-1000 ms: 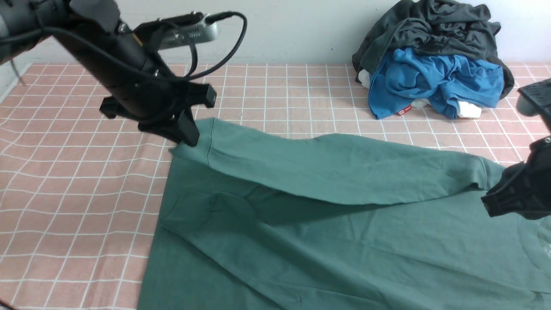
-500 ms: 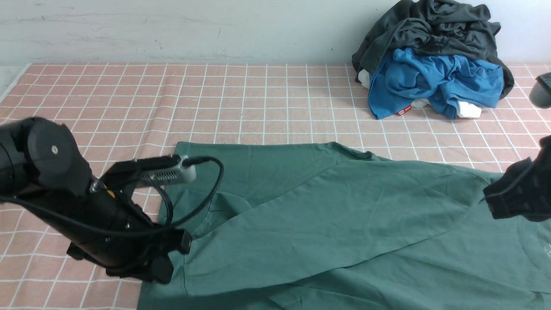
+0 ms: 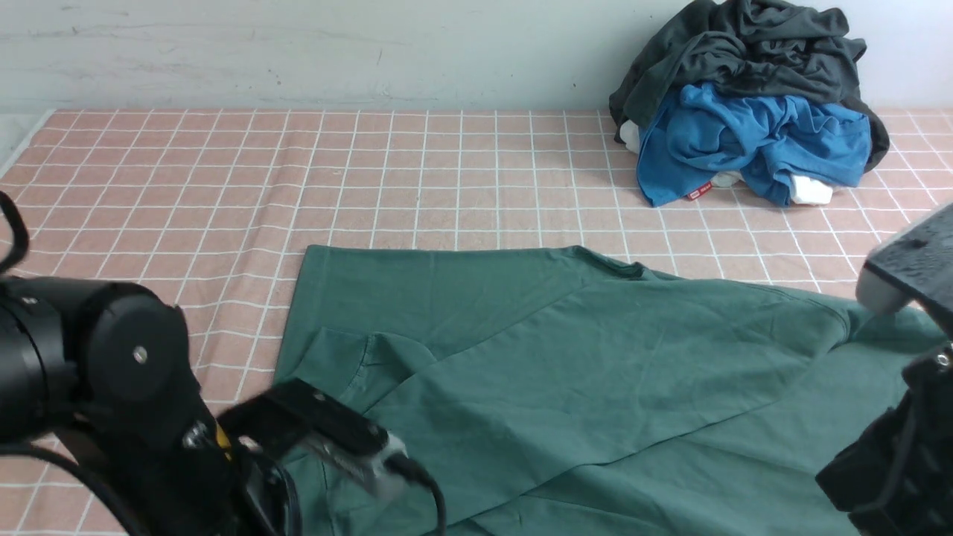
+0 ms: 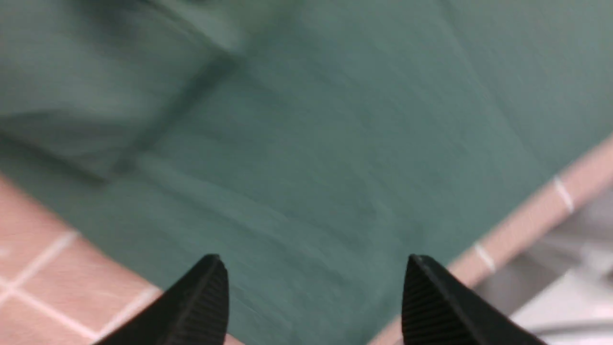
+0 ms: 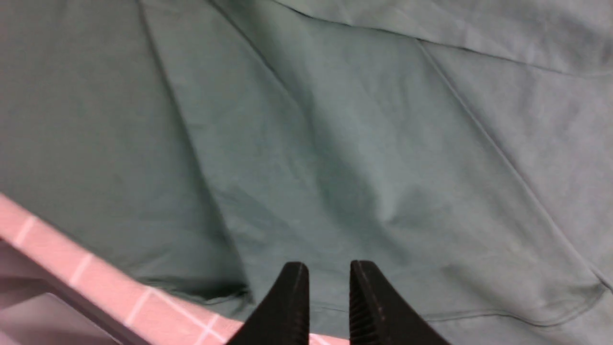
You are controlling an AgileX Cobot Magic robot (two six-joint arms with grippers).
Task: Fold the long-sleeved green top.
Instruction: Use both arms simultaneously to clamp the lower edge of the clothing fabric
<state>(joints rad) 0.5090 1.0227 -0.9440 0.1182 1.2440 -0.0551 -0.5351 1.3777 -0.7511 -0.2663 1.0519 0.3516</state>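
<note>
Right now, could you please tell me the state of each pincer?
Left pincer: wide open, holding nothing.
Right pincer: only slightly open, holding nothing.

Pink checked cloth (image 3: 447, 164), blue garment (image 3: 752, 141) — charcoal garment (image 3: 744, 52) atop

The left gripper (image 4: 312, 261) shows two black ribbed fingers (image 4: 201, 302) spread wide apart, with nothing between them. Below them lies the green long-sleeved top (image 4: 306, 143), its cloth filling most of the picture. The picture is blurred, so fine detail is lost. One layer of the cloth lies folded over another, with a dark seam line along the overlap. The pink checked cloth (image 4: 38, 268) with white lines covers the bench on either side of the garment. One hem of the top runs just beside the bench edge (image 4: 527, 225).
</note>
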